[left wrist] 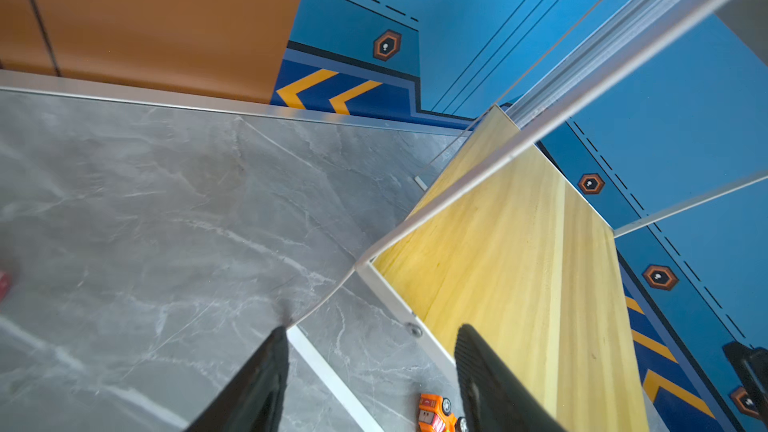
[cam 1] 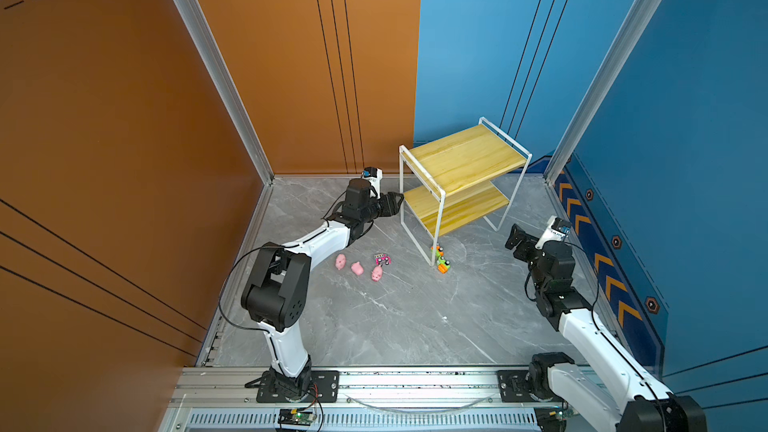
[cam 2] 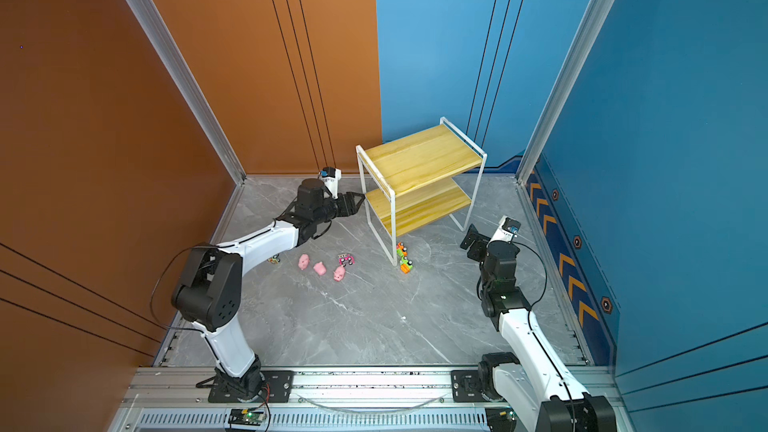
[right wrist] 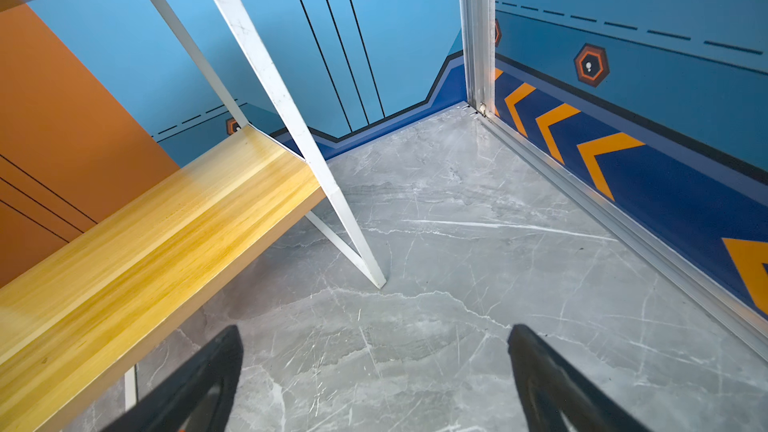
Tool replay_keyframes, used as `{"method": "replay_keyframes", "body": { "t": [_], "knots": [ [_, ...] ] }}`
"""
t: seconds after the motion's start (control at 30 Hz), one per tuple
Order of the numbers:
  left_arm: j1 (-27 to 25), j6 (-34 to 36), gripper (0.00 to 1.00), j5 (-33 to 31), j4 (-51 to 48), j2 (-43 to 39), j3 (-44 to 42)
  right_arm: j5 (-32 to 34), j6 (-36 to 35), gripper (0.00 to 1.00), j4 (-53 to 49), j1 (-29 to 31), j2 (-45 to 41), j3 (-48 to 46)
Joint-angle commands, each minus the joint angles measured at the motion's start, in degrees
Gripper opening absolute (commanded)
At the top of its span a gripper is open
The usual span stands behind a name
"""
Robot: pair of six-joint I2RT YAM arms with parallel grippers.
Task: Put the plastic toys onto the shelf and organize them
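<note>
While pigs (cam 1: 357, 268) lie pink, shelf (cam 1: 465, 160) yellow-boarded, white-framed

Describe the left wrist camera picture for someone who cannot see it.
The left claw, fingers apart and empty, points at the shelf with its yellow wooden board and white frame. An orange toy car lies on the grey marble floor near the shelf's leg.

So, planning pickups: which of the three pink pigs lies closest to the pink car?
The rightmost pig, beside the pink car; the middle pig and leftmost pig lie further left.
</note>
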Motion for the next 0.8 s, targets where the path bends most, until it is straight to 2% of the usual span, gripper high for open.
{"method": "replay_keyframes", "body": {
  "t": [0.0,0.2,0.37,0.77],
  "knots": [
    [0.04,-2.34,0.56,3.94,1.64,2.56,3.63,-1.70,1.29,1.00,-3.16,0.09,-1.51,1.22],
    [2.18,-3.77,0.34,4.44,1.55,7.62,9.47,-3.25,1.84,0.99,-4.42,0.70,-1.91,2.10],
    [4.05,-4.88,0.22,5.61,1.56,11.71,14.93,-3.23,1.41,0.99,-5.35,1.22,-1.58,2.27],
    [8.83,-6.20,0.20,7.34,-1.51,23.62,33.56,-2.13,0.08,0.99,-5.05,2.49,3.62,4.32]
  ]
}}
